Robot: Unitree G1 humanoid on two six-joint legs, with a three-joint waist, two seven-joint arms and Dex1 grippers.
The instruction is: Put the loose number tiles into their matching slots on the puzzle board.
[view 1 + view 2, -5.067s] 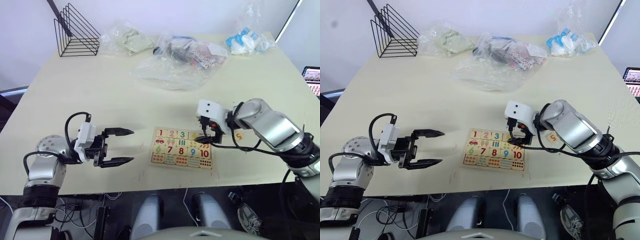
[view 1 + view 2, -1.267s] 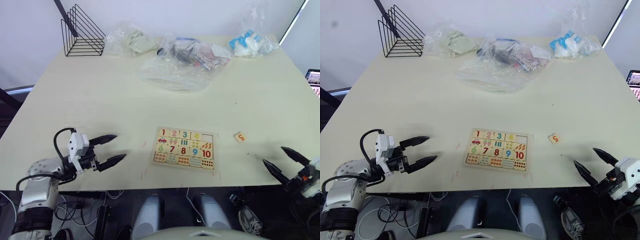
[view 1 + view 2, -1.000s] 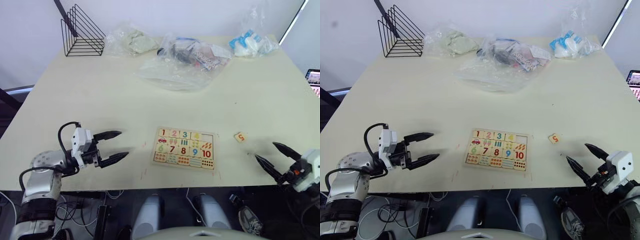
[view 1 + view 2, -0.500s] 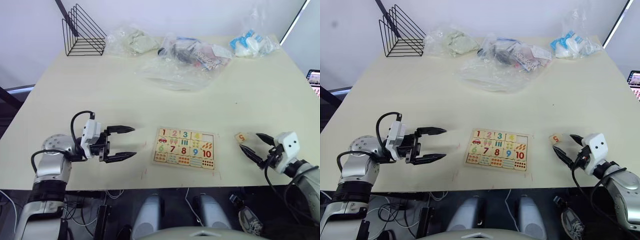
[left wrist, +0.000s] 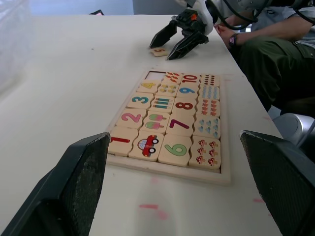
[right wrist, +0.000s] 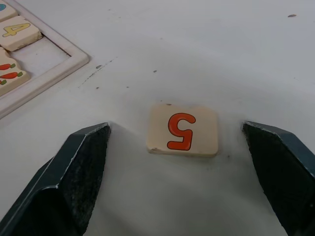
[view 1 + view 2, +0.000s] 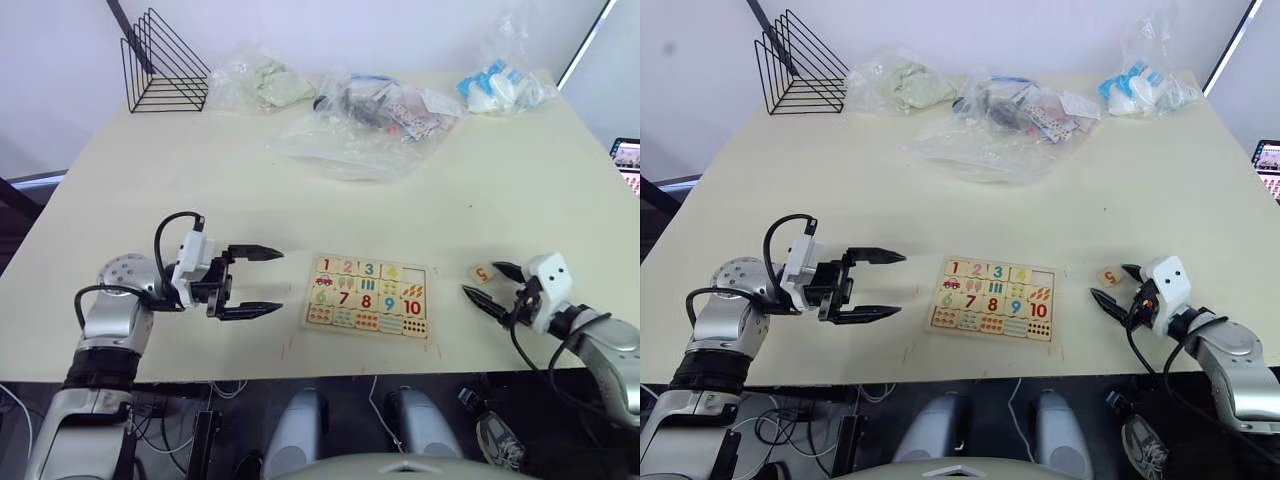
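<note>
The puzzle board (image 7: 306,326) lies flat near the table's front edge. Its top row holds tiles 1 to 4, and the slot (image 7: 1044,277) at its right end is bare. One loose number tile (image 6: 183,129), an orange 5, lies on the table just right of the board. My right gripper (image 7: 1109,281) is open and low over the table, with one finger on each side of that tile and touching nothing. My left gripper (image 7: 280,280) hovers open and empty a little to the left of the board, pointing at it.
A black wire rack (image 7: 163,62) stands at the far left corner. Several plastic bags (image 7: 365,115) lie along the back of the table. A laptop (image 7: 626,160) shows at the right edge. A person (image 5: 275,44) sits beyond the right side of the table.
My right gripper left the board after tile 4 went in, moved away to the right, then came back around the 5 tile. My left gripper moved right towards the board.
</note>
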